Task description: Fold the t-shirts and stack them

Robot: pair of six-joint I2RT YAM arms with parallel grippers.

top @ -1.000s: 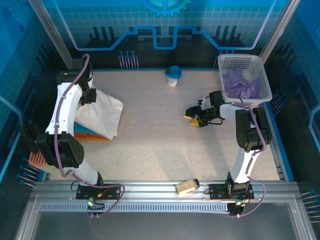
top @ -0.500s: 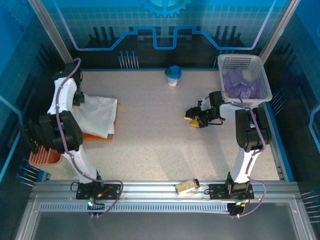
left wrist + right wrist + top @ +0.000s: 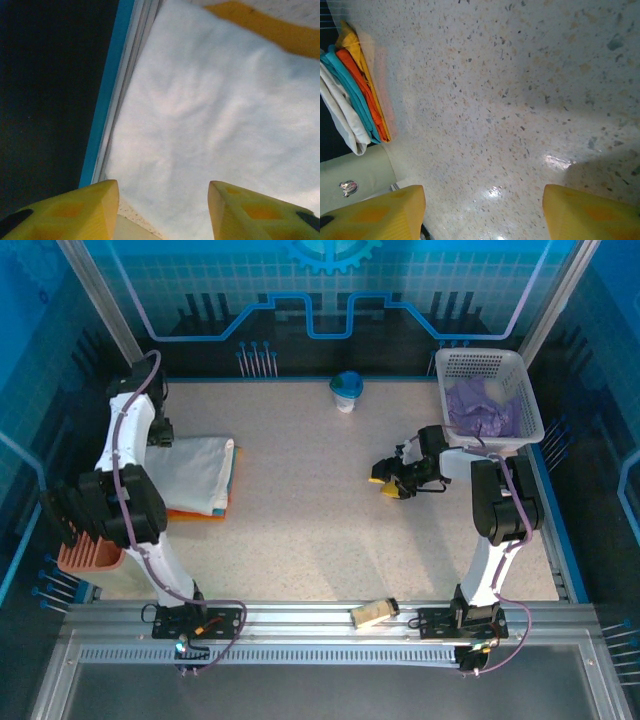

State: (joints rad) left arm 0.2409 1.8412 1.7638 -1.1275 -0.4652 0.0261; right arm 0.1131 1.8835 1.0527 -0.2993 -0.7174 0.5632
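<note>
While my left hand [image 3: 162, 210] hangs over the far left side of the table [image 3: 520, 100], its fingers are spread with nothing between them. The folded white shirt [image 3: 215, 115] lies flat right beneath it. That shirt tops the pile, and an orange shirt [image 3: 265, 30] peeks out along its edge. Seen side-on from my right wrist, a teal shirt [image 3: 350, 90] sits between those two. My right hand [image 3: 482, 210] is spread as well, low over bare table right of the middle and gripping nothing. Just beyond it, in the far right corner, a purple shirt [image 3: 480, 410] lies crumpled in the basket [image 3: 480, 353]. I judge the white shirt is placed and this step is closing. Next I would lift my left hand straight up so it does not drag the top layer. Then my right hand should reach into the basket, pinch cloth rather than lattice, and bring the purple shirt onto open table for folding.
</note>
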